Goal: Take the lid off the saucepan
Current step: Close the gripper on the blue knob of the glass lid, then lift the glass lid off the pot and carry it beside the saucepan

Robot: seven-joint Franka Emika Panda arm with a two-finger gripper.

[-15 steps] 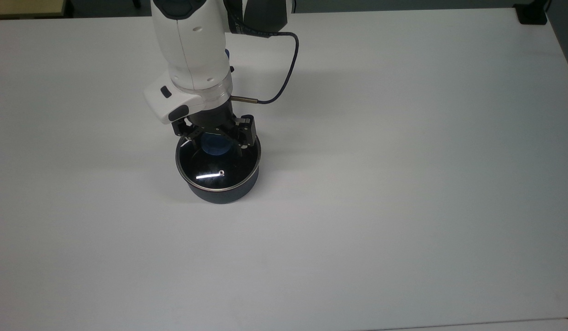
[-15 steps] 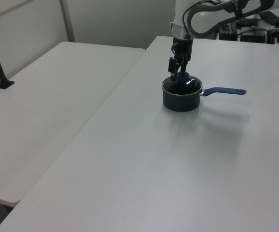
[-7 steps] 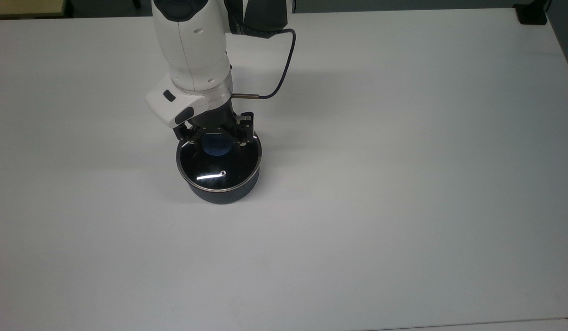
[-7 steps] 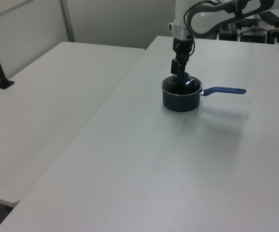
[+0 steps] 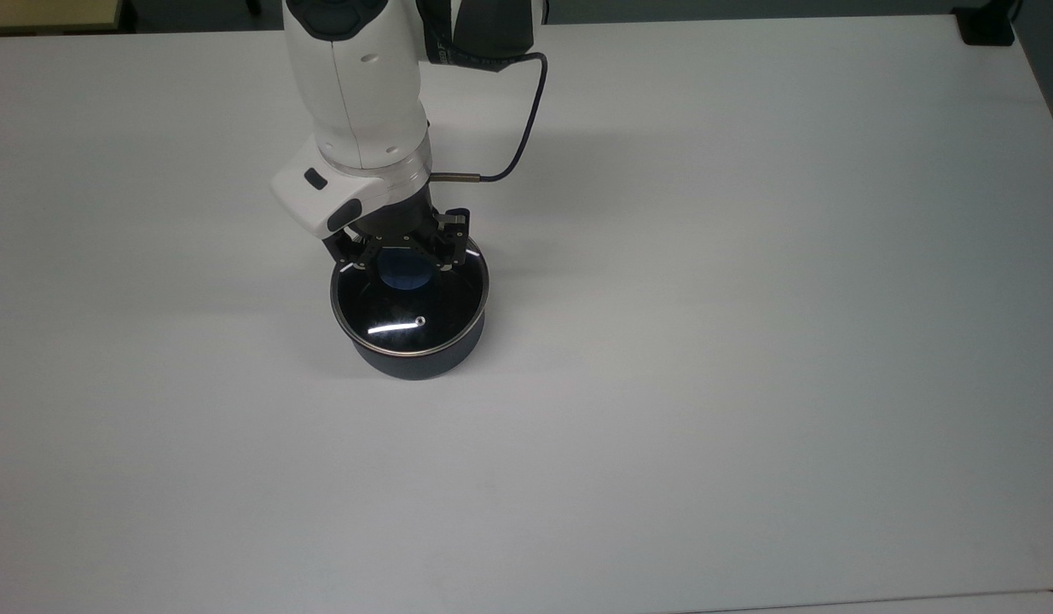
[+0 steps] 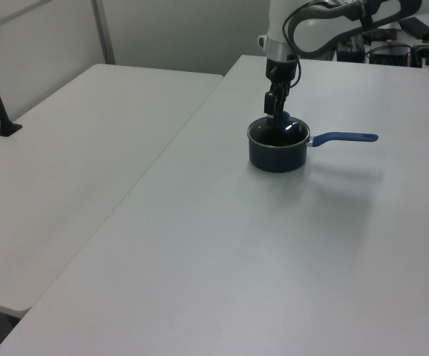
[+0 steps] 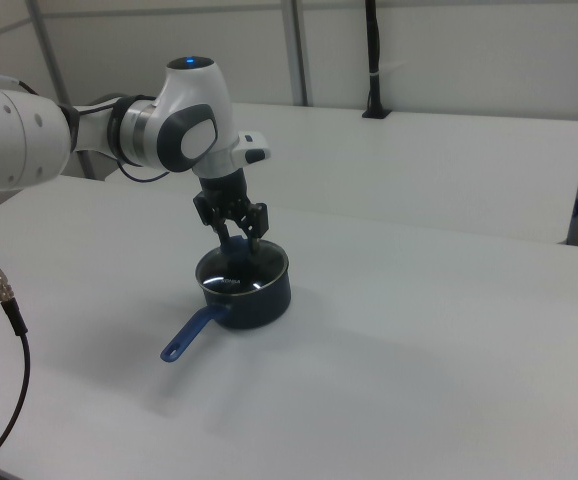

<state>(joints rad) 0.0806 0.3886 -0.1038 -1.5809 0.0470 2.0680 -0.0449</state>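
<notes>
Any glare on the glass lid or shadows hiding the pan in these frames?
Top view: a bright streak of glare crosses the lid near its vent hole; soft arm shadow falls on the table. Left view: the saucepan casts a faint shadow toward the left view's right, under its handle. Right view: small highlights on the lid rim; the gripper reads dark against it.

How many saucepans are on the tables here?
1. The saucepan stands on the white table, directly under the pincer, with its lid on.

Two white tables (image 6: 88,148) before pale, perhaps panelled walls (image 7: 449,45).
</notes>
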